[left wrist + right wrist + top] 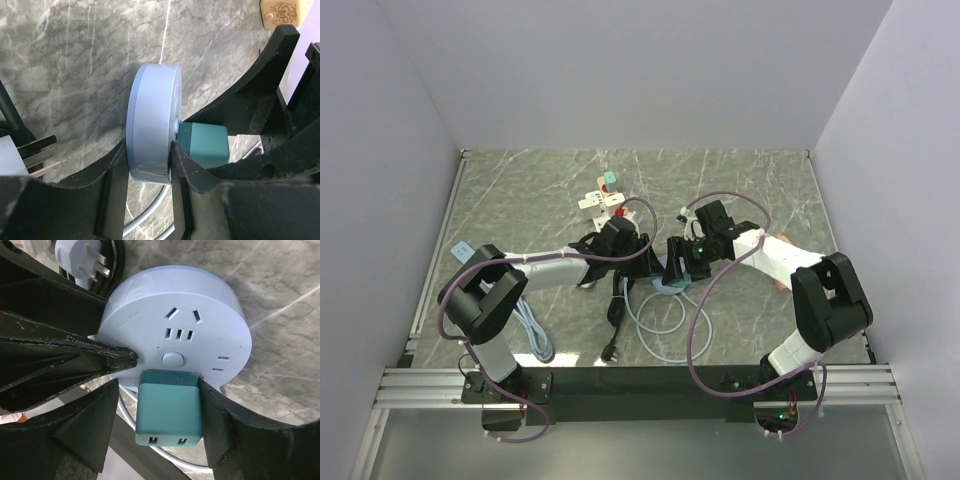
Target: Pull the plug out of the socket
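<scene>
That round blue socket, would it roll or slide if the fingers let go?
Probably rigid: the round socket shows no flex between the left fingers. Held on edge, its smooth rim might roll, though the attached cable likely checks that.

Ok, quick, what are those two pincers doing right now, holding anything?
Left pincer: closed on the rim of the round socket.
Right pincer: closing on the teal plug, which is plugged into that socket.
</scene>
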You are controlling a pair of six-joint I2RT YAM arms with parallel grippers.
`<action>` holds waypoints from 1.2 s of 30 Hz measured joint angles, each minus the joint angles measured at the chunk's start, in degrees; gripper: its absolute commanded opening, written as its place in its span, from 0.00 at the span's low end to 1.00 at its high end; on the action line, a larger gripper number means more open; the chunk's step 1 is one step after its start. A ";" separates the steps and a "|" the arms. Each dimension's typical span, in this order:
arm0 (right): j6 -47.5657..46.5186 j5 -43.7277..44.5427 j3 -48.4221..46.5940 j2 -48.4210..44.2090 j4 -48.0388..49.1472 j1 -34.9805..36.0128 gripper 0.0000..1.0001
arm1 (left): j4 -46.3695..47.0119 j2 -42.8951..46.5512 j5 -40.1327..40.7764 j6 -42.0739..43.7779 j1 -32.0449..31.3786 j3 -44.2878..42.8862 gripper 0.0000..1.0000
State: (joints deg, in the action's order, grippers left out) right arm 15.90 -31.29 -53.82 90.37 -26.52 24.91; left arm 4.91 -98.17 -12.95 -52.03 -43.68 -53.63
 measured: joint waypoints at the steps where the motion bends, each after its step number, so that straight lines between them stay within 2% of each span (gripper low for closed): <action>1: -0.02 0.02 0.00 0.00 -0.07 0.04 0.66 | 0.07 -0.07 -0.20 0.00 0.02 0.00 0.00; 2: -0.17 0.09 0.00 0.02 -0.15 0.09 0.58 | 0.07 -0.11 -0.33 0.00 0.07 0.00 0.00; 7: -0.35 0.76 -0.46 1.11 -0.87 -0.20 0.40 | -0.09 -0.26 -1.14 0.04 0.35 0.00 0.00; 8: -0.33 0.74 -0.68 1.33 -1.09 -0.20 0.28 | -0.07 -0.31 -1.20 0.04 0.37 0.00 0.00; 10: -0.39 0.66 -1.77 2.12 -2.32 -0.20 0.13 | -0.07 -0.33 -1.20 0.07 0.39 0.00 0.00; 11: -0.39 0.63 -2.29 2.45 -2.93 -0.20 0.00 | -0.04 -0.33 -1.25 0.04 0.44 0.00 0.00; 17: -0.39 1.73 -4.44 2.58 -7.43 -0.02 0.00 | 0.87 -0.33 -1.79 -0.11 0.37 0.42 0.00; 25: -1.92 7.32 -12.41 -0.07 -19.32 -1.46 0.00 | 9.01 0.09 -4.33 -2.32 0.37 1.05 0.00; 31: -2.49 3.91 -12.87 -2.54 -21.35 -5.62 0.00 | 13.42 0.22 -4.28 -3.41 0.02 1.29 0.00; 36: -2.40 3.02 -11.67 -4.68 -20.26 -6.32 0.00 | 14.08 0.70 -4.37 -3.78 -0.02 1.38 0.00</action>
State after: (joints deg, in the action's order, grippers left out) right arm 13.50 -28.27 -65.49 85.69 -46.78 18.59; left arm 18.98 -97.47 -17.32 -55.81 -43.70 -52.25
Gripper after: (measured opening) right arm 0.531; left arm 0.377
